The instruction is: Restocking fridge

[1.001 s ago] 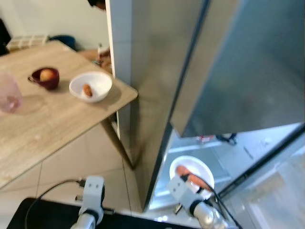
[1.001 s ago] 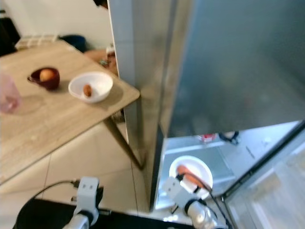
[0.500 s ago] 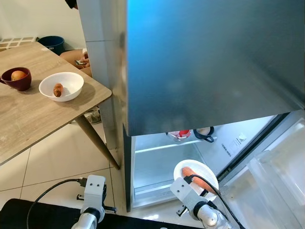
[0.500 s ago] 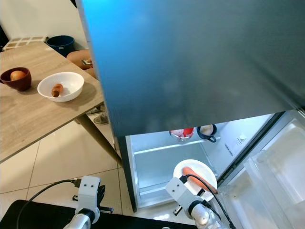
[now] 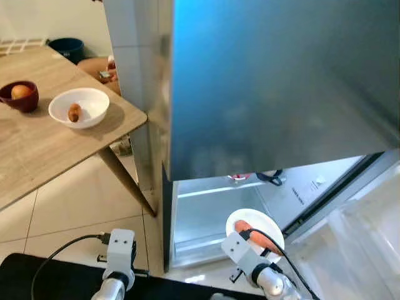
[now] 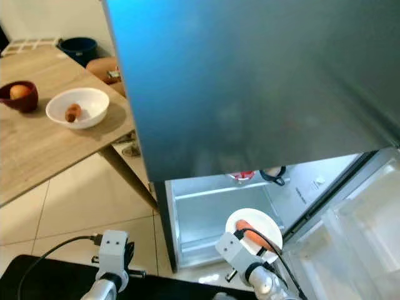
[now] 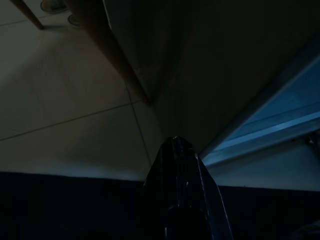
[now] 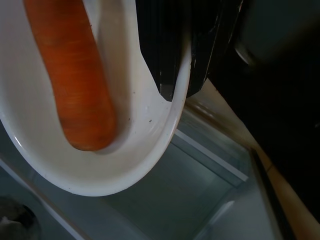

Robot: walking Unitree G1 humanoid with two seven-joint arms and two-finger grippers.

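in the left eye view my right gripper point(image 5: 250, 240) sits at the lower centre of the frame, carrying a white bowl point(image 5: 265, 220) with a carrot point(image 5: 257, 235) lying in it, just in front of the open lower fridge compartment point(image 5: 215, 206). my left gripper point(image 5: 120, 250) hangs idle at the lower left. on the table point(image 5: 44, 156) in the upper left wait a second white bowl point(image 5: 79, 107) and a dark red bowl point(image 5: 19, 95), each with something small inside.

the right eye view shows the lit shelf space lying beyond the bowl, and mugs point(image 6: 272, 174) further up under the big door — so i judge the bowl should go in low and level, clear of them.

the left wrist view is dark; my fingers look pressed together, holding nothing, over floor tiles.

in the right wrist view my fingers point(image 8: 167, 45) pinch the bowl's rim, one inside, one outside. the carrot rests loose — i should keep the bowl flat and move slowly so it doesn't roll out.
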